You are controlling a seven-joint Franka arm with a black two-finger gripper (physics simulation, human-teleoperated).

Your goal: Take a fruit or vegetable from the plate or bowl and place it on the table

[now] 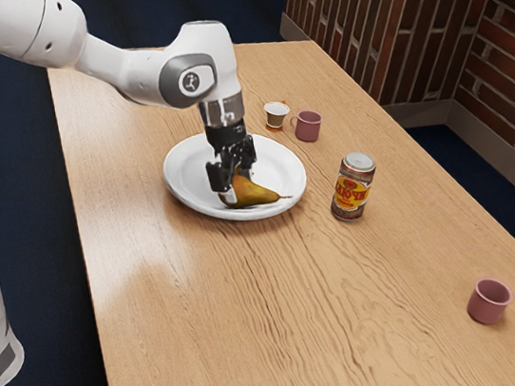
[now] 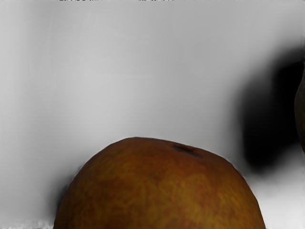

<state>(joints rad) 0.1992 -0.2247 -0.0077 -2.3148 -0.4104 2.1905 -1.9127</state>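
Pear [image 1: 254, 192], one, on one plate [image 1: 187, 185]; one can [image 1: 353, 187]; two pink mugs [image 1: 489, 302]; gripper [image 1: 239, 182] at pear, cannot tell if holding.

the can [image 1: 353, 189] leaves a narrow gap for passing beside the plate [image 1: 180, 177].

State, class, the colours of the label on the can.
The label on the can is mainly yellow and red, seen best in the exterior view.
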